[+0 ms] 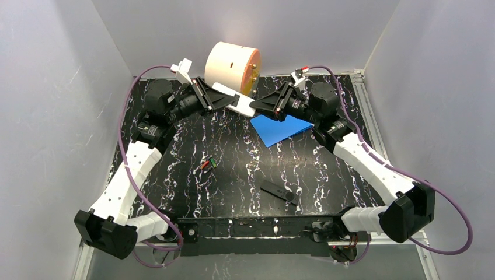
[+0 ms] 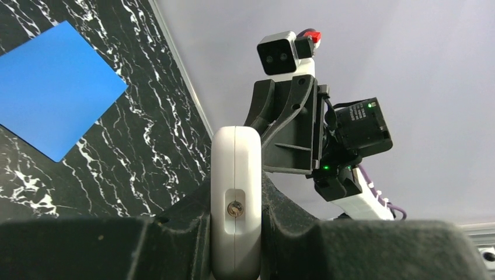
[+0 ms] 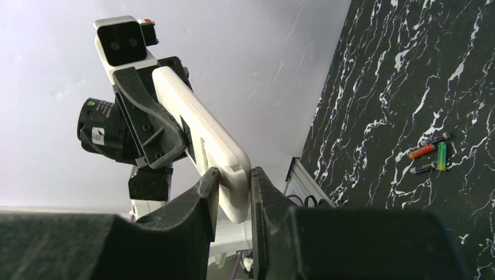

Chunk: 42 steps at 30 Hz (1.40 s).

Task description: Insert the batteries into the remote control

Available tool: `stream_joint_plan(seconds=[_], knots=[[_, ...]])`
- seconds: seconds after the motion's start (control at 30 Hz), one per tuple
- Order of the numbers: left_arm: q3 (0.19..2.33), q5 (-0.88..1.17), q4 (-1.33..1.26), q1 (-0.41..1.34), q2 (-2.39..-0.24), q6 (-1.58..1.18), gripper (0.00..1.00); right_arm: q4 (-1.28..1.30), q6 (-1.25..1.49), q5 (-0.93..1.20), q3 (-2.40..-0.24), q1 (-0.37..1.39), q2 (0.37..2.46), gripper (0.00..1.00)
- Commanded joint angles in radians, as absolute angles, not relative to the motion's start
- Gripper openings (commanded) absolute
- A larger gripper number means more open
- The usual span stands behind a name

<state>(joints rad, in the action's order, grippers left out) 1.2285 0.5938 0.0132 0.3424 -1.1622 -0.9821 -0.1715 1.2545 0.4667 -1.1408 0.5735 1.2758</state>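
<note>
- Remote control, white, is held in the air at the far end of the table, in front of a cream drum w/ an orange face. It spans the gap btwn the two arms.
- Left gripper is clamped tight around the middle. Its wrist view shows the remote control wedged edge-on btwn the fingers.
- Right gripper is narrowed onto one end. Its own cam shows a finger on each side of the remote, and the pads look to be touching both faces, so it's gripping, though prob. not firmly yet.
- Batteries lie loose mid-table, well apart from both grippers. The right wrist cam picks out an orange-red one and a green one. Exact count is hard to tell.
- Dark flat bar lies nearer the bases; can't tell if it's a cover or a 2nd remote. Blue sheet lies under the right wrist.
- Step in hand, by judgement: two-handed hold on the remote, likely to open or re-orient the battery bay. No cell is loaded or picked yet.
- Next move calls for the bay to be exposed & facing up, the remote steadied by one arm or set down, and the other arm freed to go back for a cell. Cells are tiny, so it needs a precise pinch & correct polarity.
</note>
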Motion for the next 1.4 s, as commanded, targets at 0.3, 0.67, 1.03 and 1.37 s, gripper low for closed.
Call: stream_joint_plan(seconds=[0.3, 0.67, 1.03, 1.37], knots=[[1.252, 0.549, 0.059, 0.339, -1.175, -0.919, 0.00, -0.188, 1.368, 0.469, -1.177, 0.574, 1.317, 0.48], [1.276, 0.523, 0.113, 0.339, -1.197, -0.855, 0.00, -0.048, 1.346, 0.478, -1.212, 0.574, 1.341, 0.46], [1.283, 0.495, 0.157, 0.339, -1.198, -0.806, 0.00, -0.034, 1.339, 0.489, -1.239, 0.575, 1.359, 0.18], [1.288, 0.444, 0.222, 0.340, -1.181, -0.714, 0.00, -0.208, 1.279, 0.423, -1.177, 0.574, 1.299, 0.01]])
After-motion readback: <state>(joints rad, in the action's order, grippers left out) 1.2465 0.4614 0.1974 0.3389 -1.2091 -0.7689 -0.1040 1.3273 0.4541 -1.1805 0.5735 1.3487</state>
